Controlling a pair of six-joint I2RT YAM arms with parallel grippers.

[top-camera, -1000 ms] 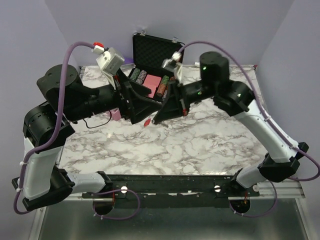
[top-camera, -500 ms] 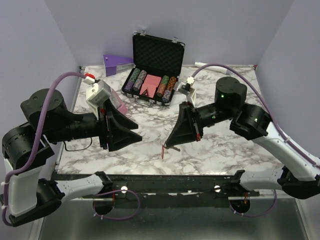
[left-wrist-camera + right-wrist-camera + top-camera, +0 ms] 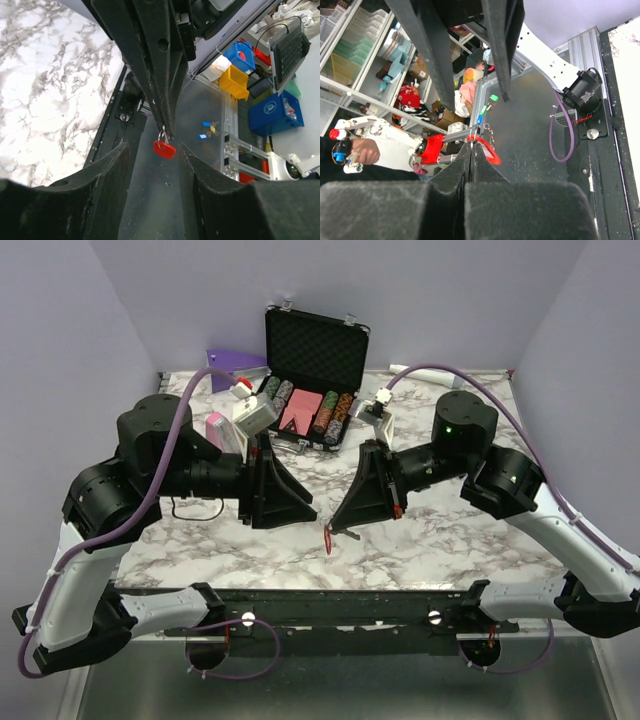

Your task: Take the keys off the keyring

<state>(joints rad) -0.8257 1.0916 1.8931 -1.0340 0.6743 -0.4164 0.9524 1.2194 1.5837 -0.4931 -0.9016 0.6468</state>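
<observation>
The keyring point(image 3: 164, 148) hangs in the air over the near middle of the table point(image 3: 450, 540). The right gripper point(image 3: 336, 528) pinches it, its fingers closed on the small ring so that the red tag dangles below. The left gripper point(image 3: 305, 518) sits just to its left, about half open and holding nothing, with the tag framed between its fingers in the left wrist view. The piece looks very light, with a stiff, thin and probably slippery ring and a tag free to swing, so a firm pinch on the bare side of the ring seems the best hold. I count one red tag, one ring and one grey key.
</observation>
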